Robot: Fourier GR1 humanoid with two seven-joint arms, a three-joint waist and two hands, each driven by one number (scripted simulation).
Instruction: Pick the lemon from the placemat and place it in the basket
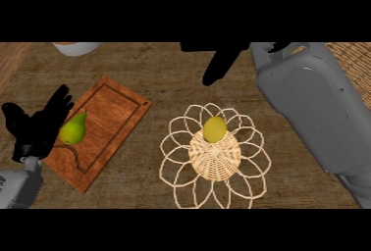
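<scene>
I am seeing the lemon sitting on the placemat, a smooth yellow oval resting at the far edge of the tightly woven round centre. Pale, thin looped strands are fanning out from that centre like petals, and the brown counter is showing through them. Beyond the placemat the right hand is hovering apart from the lemon, its black fingers spread and straight, one pointing down toward the placemat, holding nothing. Its broad grey forearm is crossing the right side of my view and covering part of a woven basket at the far right. To the left of the placemat, a reddish wooden cutting board with a grooved border is lying at an angle, carrying a green-yellow pear near its left edge. The left hand is resting there with fingers straight and up, overlapping the board's edge just beside the pear; I cannot tell whether they are touching. A white bowl is peeking in at the far left.
</scene>
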